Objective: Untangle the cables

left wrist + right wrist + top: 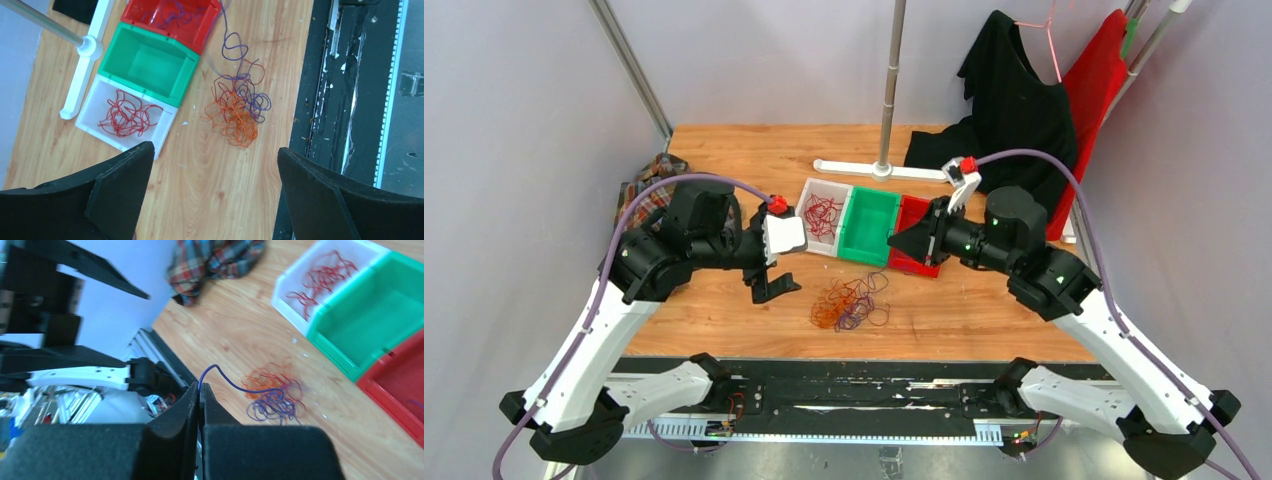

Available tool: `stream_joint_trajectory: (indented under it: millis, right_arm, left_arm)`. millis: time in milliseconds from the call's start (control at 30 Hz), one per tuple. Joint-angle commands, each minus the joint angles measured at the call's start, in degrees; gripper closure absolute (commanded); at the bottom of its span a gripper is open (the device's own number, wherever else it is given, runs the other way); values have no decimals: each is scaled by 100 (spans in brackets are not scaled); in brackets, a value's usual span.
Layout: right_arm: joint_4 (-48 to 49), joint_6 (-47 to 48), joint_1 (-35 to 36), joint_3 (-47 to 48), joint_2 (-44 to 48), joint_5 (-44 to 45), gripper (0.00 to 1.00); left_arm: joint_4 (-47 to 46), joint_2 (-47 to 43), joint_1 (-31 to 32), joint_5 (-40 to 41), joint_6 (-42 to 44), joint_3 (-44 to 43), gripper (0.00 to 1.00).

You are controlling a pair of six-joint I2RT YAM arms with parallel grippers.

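From above, the cables [849, 303] sit in a loose orange and purple clump on the wooden worktop [724, 320], just in front of a row of three bins: a white bin [809, 235] with red wires in it, a green bin [869, 228] beside it, and a red bin [912, 212] at the right end. The left jaws hang high over the worktop, left of the clump and apart from it. The right jaws are up at the near edge of the green and red bins. A plaid cloth [646, 186] lies at the far left, and dark and red garments hang at the back right. In the left wrist view those jaws are spread wide with nothing between them. The clump lies ahead of them on bare wood, with one purple strand [231, 47] looping away toward the red bin. In the right wrist view the jaws are pinched tight on the end of that purple strand, which arcs out from the tips and drops down into the tangle on the worktop. The three bins line up to the right of the tangle.
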State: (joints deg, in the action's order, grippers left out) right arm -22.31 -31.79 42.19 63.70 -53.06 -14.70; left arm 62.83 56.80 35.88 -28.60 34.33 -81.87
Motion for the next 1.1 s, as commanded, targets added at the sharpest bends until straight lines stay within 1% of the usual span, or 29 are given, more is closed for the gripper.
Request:
stream_joint_trajectory:
  millis: [0, 100, 167, 233, 367, 433, 533, 633, 733, 933, 1000, 1067]
  right_arm:
    - [-65, -55, 67, 676, -351, -1026, 99]
    - [243, -147, 98, 938, -607, -1338, 99]
    - [411, -193, 164, 1106, -754, -1399, 99]
    - [782, -301, 255, 1199, -888, -1486, 99]
    - [1465, -555, 503, 1467, -1192, -1489, 99]
    - [1542, -523, 689, 1770, -1408, -1449, 99]
    - [1771, -549, 941, 2168, -1733, -1342, 99]
    - [1981, -582, 1118, 2456, -2036, -1243, 99]
    - [2352, -696, 1222, 2551, -2228, -1150, 99]
    - [2703, -770, 1525, 2926, -2664, -1096, 99]
    - [2752, -767, 1617, 3069, -2798, -1065, 99]
    - [2772, -763, 1682, 3177, -2897, -1041, 99]
  left_arm:
    - [-178, 58, 33, -310, -63, -359, 2]
    - [-487, 27, 33, -424, -269, -374, 2]
    - [-725, 33, 33, -531, -409, -338, 2]
    - [-1085, 16, 33, -637, -680, -202, 2]
    - [-2407, -310, 33, -901, -1640, 517, 2]
    - [-3166, -506, 32, -809, -2171, 909, 2]
    - [-3959, -723, 33, -932, -2768, 1339, 2]
    - [-4229, -802, 33, -1137, -3152, 1446, 2]
    - [-4330, -887, 33, -1392, -3304, 1573, 2]
    - [-4603, -1125, 33, -1197, -3305, 1955, 0]
    - [-4689, -1124, 33, -1108, -3305, 1987, 4]
    - [-4766, -1125, 33, -934, -3298, 2003, 12]
